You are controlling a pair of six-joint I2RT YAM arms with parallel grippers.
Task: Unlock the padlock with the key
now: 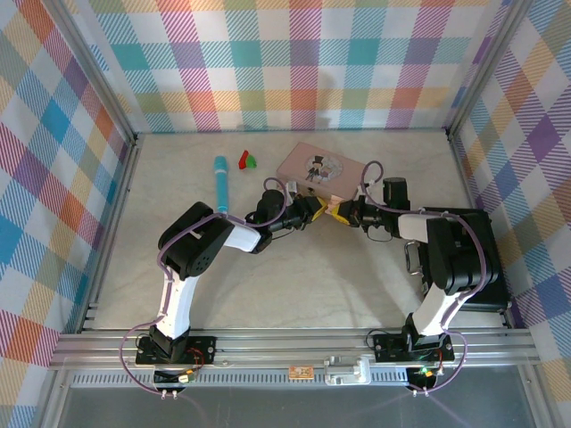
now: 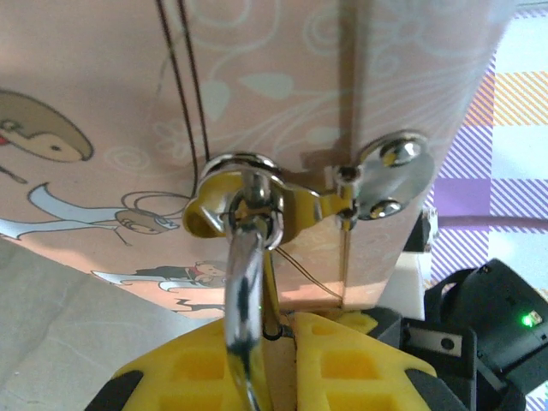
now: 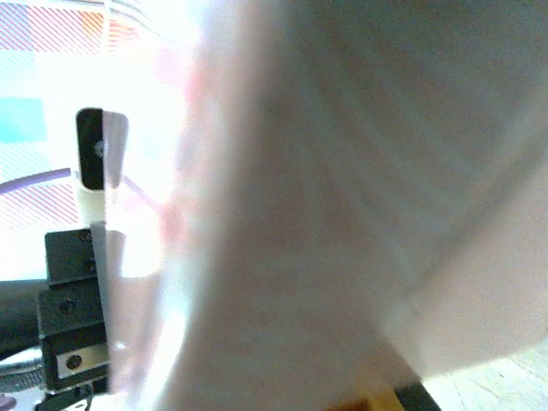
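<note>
The pink tin box [image 1: 321, 163] stands at the back of the table, just beyond both grippers. In the left wrist view its side [image 2: 103, 68] carries a chrome hasp [image 2: 377, 180]. The padlock's shiny shackle [image 2: 244, 274] hangs through the hasp loop and runs down between my yellow fingers. My left gripper [image 2: 287, 324] is shut on the padlock, and its body is mostly hidden between the pads. In the top view my left gripper [image 1: 316, 209] and right gripper [image 1: 344, 212] meet tip to tip in front of the box. The right gripper is shut. The key is hidden. The right wrist view is a close blur of the box [image 3: 300, 214].
A turquoise pen-like cylinder [image 1: 219, 183] and small red and green pieces [image 1: 247, 160] lie at the back left. Plaid walls close in the table on three sides. The right arm's black body [image 2: 497, 325] sits close beside my left fingers.
</note>
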